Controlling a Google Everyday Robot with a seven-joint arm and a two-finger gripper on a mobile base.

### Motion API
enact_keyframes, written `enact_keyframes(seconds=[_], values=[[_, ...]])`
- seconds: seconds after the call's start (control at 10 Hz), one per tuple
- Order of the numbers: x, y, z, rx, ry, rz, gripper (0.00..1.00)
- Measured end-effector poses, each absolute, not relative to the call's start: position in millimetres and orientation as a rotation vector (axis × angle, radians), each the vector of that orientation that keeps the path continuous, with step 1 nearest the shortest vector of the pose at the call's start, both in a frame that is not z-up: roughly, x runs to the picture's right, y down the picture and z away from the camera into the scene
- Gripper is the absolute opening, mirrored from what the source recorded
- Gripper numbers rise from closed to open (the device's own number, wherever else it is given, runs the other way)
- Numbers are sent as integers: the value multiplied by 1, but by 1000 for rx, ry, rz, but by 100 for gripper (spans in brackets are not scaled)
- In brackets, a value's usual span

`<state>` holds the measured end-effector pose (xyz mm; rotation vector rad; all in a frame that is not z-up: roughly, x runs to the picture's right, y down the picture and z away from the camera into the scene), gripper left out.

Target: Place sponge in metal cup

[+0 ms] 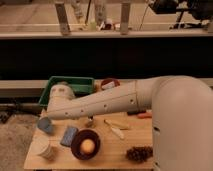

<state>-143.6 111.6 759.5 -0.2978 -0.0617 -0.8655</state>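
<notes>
The sponge (68,135), a flat blue pad, lies on the wooden table (107,159) at the left, next to the dark brown bowl (85,144). The metal cup (90,121), small and dark, stands just behind the bowl, partly under the arm's lower edge. My white arm (115,102) stretches across the view from the right to a rounded joint (60,96) at the left. The gripper is hidden behind the arm, so I cannot see it.
A round blue-grey cup (45,125) and a white cup (44,148) stand at the table's left edge. The bowl holds an orange ball (87,145). A pale banana-like item (116,129), a pinecone (140,152) and an orange item (143,115) lie to the right. A green bin (75,84) and a red bowl (110,83) are behind.
</notes>
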Motion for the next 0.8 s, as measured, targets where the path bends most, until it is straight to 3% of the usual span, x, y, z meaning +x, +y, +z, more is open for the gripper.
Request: enact_keyframes(seconds=[0.3,0.8], values=[[-156,112,763,-289,-91,-933,80],[-175,104,773,-256,-444,-1449,80]])
